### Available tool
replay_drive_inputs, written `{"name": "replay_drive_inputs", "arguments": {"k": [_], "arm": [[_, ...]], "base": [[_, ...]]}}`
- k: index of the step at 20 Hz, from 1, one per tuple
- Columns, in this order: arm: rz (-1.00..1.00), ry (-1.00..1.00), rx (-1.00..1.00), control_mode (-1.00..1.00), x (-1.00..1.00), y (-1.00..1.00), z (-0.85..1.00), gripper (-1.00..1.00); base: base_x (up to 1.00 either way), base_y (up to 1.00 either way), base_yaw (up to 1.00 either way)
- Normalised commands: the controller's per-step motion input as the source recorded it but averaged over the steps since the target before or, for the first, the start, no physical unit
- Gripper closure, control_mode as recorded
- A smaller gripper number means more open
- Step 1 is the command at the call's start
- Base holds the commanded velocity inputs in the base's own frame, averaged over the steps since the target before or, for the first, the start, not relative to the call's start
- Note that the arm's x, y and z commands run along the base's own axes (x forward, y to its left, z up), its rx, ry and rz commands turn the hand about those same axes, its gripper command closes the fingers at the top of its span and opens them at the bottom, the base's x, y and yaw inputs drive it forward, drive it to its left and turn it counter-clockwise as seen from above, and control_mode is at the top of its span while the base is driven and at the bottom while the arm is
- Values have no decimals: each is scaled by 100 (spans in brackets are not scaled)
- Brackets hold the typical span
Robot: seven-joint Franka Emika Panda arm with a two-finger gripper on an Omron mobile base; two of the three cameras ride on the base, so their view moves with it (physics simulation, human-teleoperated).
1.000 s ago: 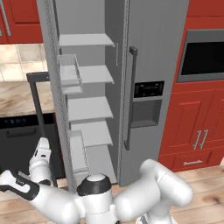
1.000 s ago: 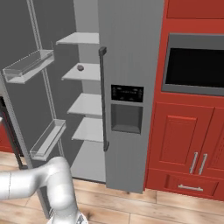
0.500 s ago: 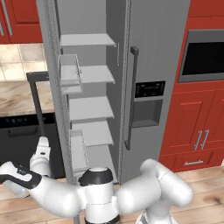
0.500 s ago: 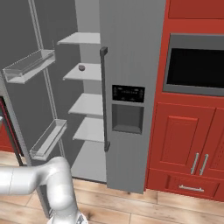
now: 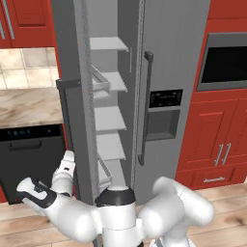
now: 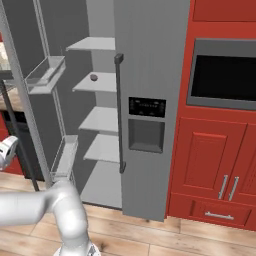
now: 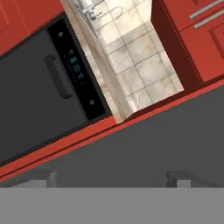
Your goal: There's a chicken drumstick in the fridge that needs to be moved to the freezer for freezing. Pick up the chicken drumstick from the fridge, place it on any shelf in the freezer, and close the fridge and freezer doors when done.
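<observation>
Gripper: the gripper (image 7: 113,178) has its two tips standing wide apart with nothing between them. It sits low on the left, on the outer side of the open door (image 5: 68,113).

Facing: in the hand view the gripper looks across the door's flat grey outer face, with the dishwasher (image 7: 39,87) and the counter (image 7: 131,65) beyond.

Drumstick: a small dark lump (image 6: 93,77) lies on the second shelf (image 6: 102,84) of the open left compartment, towards the back. It is too small to name for certain, but I take it to be the drumstick, already put away.

Right door: the right door (image 5: 178,58) is shut, its handle (image 5: 144,106) upright along the left edge.

Key relation: the open door stands between the gripper and the shelves. The compartment lies to the right of the hand, so a sideways push to the right on the outer face should swing the door shut.

Step in hand: probably closing this last door.

Risk: the push lands near the hinge side or slips off the smooth face.
</observation>
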Motion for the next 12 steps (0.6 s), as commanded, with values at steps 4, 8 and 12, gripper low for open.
{"name": "replay_drive_inputs", "arguments": {"k": [4, 8, 12], "arm": [[-26, -13, 0, -100, 10, -88, -35, -100], [-26, -7, 2, -100, 51, -82, -13, -100], [-24, 0, 8, -100, 88, -79, 0, -100]], "base": [[0, 0, 0], [0, 0, 0], [0, 0, 0]]}}
